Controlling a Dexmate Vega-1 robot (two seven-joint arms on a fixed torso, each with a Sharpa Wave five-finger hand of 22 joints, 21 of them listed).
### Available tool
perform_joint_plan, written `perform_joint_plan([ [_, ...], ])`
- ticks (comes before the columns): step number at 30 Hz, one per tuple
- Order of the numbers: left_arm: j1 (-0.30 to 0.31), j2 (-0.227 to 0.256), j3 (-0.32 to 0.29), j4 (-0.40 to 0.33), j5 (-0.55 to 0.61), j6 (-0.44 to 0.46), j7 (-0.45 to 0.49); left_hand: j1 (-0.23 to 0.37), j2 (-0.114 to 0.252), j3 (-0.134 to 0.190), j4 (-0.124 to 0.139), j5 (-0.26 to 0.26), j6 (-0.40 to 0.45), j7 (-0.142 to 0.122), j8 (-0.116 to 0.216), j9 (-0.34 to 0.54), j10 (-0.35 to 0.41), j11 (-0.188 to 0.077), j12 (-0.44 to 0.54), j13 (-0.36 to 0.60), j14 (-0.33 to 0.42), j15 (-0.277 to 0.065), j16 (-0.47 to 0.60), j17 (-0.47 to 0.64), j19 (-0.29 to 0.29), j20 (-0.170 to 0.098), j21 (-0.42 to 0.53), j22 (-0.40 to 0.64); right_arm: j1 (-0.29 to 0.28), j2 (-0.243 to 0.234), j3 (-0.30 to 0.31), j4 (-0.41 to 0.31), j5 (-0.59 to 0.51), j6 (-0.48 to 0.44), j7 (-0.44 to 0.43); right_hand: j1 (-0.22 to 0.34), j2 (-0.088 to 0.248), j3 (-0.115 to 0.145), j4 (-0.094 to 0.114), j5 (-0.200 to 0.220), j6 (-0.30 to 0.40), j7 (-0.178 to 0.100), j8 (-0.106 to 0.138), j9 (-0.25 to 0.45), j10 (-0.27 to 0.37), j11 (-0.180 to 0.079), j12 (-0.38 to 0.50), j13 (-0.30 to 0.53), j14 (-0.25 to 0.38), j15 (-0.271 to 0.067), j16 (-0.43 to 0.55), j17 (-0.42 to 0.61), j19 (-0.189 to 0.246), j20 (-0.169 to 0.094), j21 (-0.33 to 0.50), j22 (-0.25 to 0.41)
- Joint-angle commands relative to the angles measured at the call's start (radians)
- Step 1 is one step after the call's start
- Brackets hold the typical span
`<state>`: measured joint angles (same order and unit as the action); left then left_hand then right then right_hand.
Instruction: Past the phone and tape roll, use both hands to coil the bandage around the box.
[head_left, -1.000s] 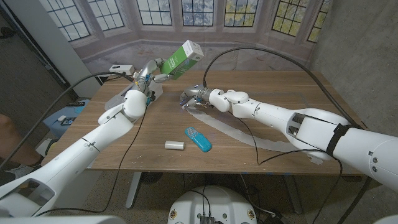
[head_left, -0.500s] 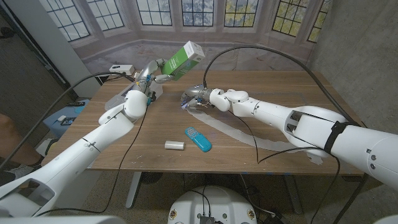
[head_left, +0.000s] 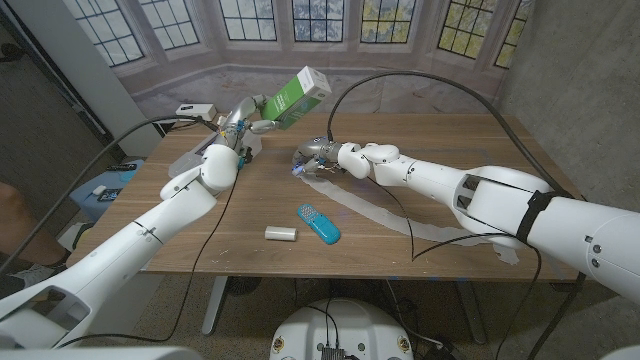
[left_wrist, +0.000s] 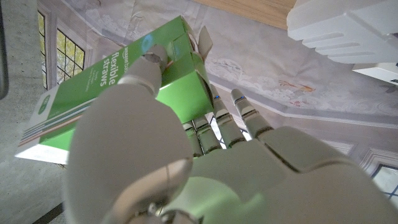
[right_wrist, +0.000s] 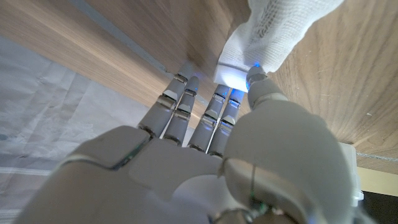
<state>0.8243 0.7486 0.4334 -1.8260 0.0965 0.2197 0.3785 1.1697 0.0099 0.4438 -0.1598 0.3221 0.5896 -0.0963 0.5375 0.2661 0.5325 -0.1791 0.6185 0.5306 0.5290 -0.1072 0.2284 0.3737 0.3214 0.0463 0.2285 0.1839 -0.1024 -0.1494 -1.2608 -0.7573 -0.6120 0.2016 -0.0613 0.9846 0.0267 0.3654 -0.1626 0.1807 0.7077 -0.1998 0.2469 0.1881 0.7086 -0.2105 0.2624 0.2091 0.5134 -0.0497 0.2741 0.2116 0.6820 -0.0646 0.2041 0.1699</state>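
Head view: left hand (head_left: 243, 124) grips the green box (head_left: 295, 94) aloft for wrapping, while right hand (head_left: 318, 158) pinches the bandage (head_left: 400, 218) end on the tabletop (head_left: 480, 150).

Wooden table (head_left: 450, 150); low side table (head_left: 105, 185) at left holding small items, perhaps boxes; leaded windows (head_left: 320, 18) far.

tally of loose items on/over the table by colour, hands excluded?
Green: 1, the box held up by the left hand
White: 3, the bandage gripped at one end by the right hand, the tape roll, and the box at the back left
Pale grey: 1, the plastic bin by the left hand
Blue: 1, the phone
Total: 6
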Motion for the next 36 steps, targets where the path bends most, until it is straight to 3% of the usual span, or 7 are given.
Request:
perform_joint_plan([
  [1,-0.002,-0.002,0.003,0.008,-0.001,-0.002,-0.001,-0.008,0.031,0.002,0.004,0.005,0.041,0.025,0.167,0.001,0.029,-0.016,0.004,0.142,0.004,-0.001,-0.003,0.002,-0.002,0.001,-0.006,0.005,0.004,0.010,-0.014,0.027,0.009,0.006,-0.012,0.012,-0.001,-0.004,0.000,-0.002,0.018,0.000,0.000,0.005,0.017,-0.002,-0.001,0.002,0.015,-0.157,0.006,0.003,0.008,-0.033,0.006,0.005],
  [14,-0.002,-0.002,0.006,0.008,-0.001,-0.004,-0.003,-0.007,0.033,0.000,0.004,0.007,0.038,0.026,0.171,-0.001,0.029,-0.016,0.003,0.145,0.006,-0.002,-0.003,0.005,-0.003,0.001,-0.006,0.005,-0.010,-0.005,-0.015,-0.007,0.003,-0.009,-0.037,0.020,0.000,0.003,-0.001,0.001,0.070,0.005,0.014,0.007,0.062,-0.001,0.014,0.009,0.051,-0.166,0.004,-0.002,0.016,-0.040,0.006,0.005],
  [36,0.000,-0.002,0.015,-0.009,0.008,-0.002,-0.010,-0.010,0.034,-0.001,0.004,0.011,0.038,0.025,0.182,-0.001,0.028,-0.018,0.000,0.151,0.004,0.000,-0.008,0.005,-0.005,0.001,-0.006,0.005,-0.076,-0.081,0.027,-0.163,-0.021,-0.085,-0.074,0.046,0.005,-0.001,-0.003,0.002,0.155,0.006,0.033,0.011,0.156,0.002,0.061,0.034,0.136,-0.176,0.022,0.009,0.045,-0.063,0.011,0.005],
])
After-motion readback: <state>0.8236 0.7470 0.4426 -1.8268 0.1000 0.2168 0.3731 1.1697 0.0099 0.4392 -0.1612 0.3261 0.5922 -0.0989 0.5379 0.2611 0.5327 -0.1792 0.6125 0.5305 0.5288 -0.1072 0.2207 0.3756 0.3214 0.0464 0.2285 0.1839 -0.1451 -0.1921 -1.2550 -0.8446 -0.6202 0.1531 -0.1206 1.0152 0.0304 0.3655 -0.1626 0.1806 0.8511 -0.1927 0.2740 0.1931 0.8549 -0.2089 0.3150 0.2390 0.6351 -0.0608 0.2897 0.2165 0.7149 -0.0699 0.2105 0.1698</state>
